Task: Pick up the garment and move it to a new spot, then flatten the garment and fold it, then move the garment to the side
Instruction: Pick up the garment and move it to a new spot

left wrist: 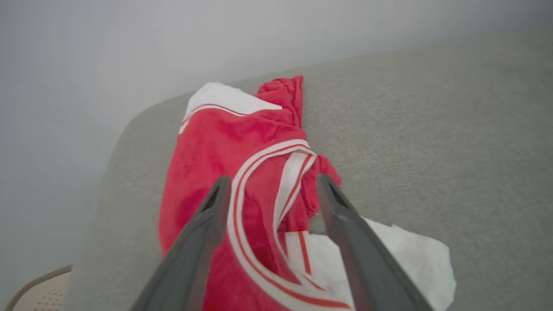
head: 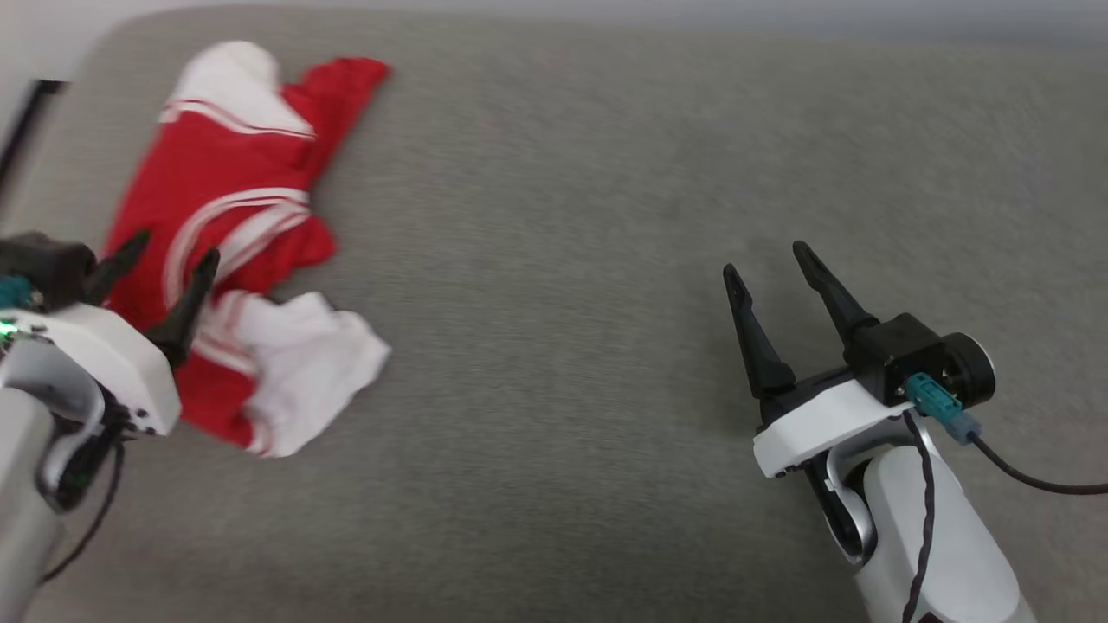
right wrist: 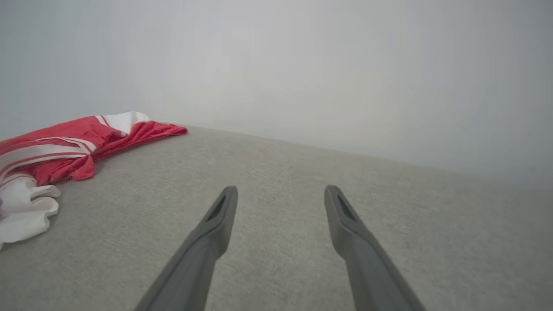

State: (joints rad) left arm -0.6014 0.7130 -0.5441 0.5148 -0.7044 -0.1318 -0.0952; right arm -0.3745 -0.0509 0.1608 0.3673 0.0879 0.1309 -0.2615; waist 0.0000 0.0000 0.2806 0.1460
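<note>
The garment, a red shirt with white sleeves and red-and-white striped trim, lies crumpled at the far left of the grey cushioned surface. My left gripper hovers open over the garment's near half, fingers apart with nothing between them. In the left wrist view the garment spreads under and beyond the left gripper. My right gripper stands open above bare surface at the right, far from the cloth. In the right wrist view the garment lies at the left, beyond the right gripper.
The grey surface ends at a rounded corner just past the garment, against a pale wall. A woven beige object sits beyond the left edge. A dark cable trails from my right wrist.
</note>
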